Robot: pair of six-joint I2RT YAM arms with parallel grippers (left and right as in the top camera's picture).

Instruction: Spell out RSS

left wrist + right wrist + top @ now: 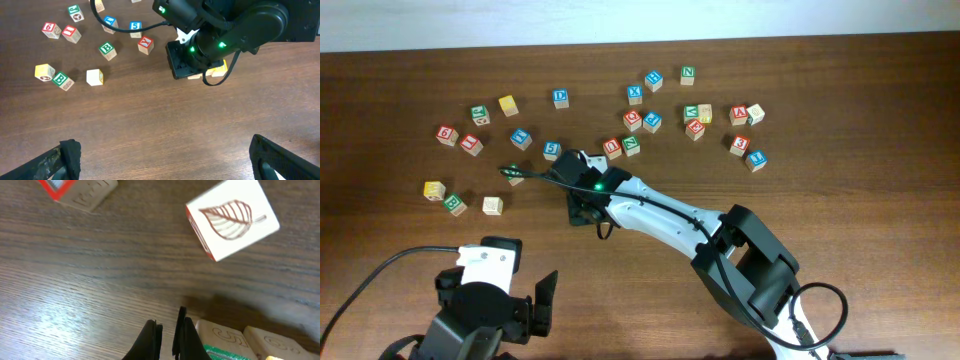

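My right gripper is low over the table with its fingers almost together and nothing between them. Just right of its right finger lie two pale wooden cubes side by side. The nearer cube has an engraved S on its side and a green face below; its letter is hidden. The second cube shows a yellow edge. In the left wrist view both sit under the right gripper, one pale, one yellow-faced. In the overhead view the right gripper hides them. My left gripper is open and empty near the table's front.
A red-framed cube with a leaf drawing lies just beyond the right gripper. Many loose letter cubes are scattered across the far half of the table, and three lie at the left. A cable loops beside the right wrist.
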